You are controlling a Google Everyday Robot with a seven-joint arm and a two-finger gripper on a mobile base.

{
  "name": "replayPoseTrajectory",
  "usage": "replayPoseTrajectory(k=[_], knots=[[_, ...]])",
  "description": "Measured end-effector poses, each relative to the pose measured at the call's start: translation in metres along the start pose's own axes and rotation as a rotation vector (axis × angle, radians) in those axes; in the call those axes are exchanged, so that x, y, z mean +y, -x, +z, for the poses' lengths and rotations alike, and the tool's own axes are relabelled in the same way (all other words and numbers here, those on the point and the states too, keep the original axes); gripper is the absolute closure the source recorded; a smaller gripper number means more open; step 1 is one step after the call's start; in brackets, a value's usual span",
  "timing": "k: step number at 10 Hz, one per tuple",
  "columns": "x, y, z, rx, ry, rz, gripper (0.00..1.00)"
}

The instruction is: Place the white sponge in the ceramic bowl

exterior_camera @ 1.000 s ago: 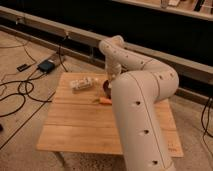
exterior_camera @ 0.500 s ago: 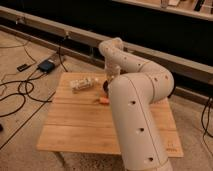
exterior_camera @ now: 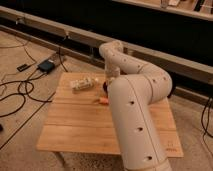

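Wooden table (exterior_camera: pixel 75 125): gripper (exterior_camera: pixel 109 84), hidden behind arm, opening indiscernible, over ceramic bowl (exterior_camera: pixel 105 87); pale packet (exterior_camera: pixel 82 83) at 9 o'clock.

A low square bench (exterior_camera: pixel 75 125) of pale wooden planks stands on the speckled concrete floor (exterior_camera: pixel 20 65). The robot's thick white arm bends over its far side, and the gripper (exterior_camera: pixel 109 81) at its end is down near the far edge; its jaws are hidden behind the arm. Just left of the jaws lies a long pale crinkly packet (exterior_camera: pixel 82 84), flat on the planks. Right at the jaws, a sliver of the small dark maroon glossy bowl (exterior_camera: pixel 105 87) shows on the wood, mostly covered by the arm. On the near side of the jaws rests a small orange carrot-shaped piece (exterior_camera: pixel 103 101).
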Motion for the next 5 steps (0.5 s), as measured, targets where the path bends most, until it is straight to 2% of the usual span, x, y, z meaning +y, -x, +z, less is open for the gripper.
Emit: replayPoseTrajectory(k=[3, 5], knots=[[-0.002, 0.0, -0.005, -0.009, 0.003, -0.012, 0.35], [0.001, -0.002, -0.017, -0.025, 0.009, -0.026, 0.35]])
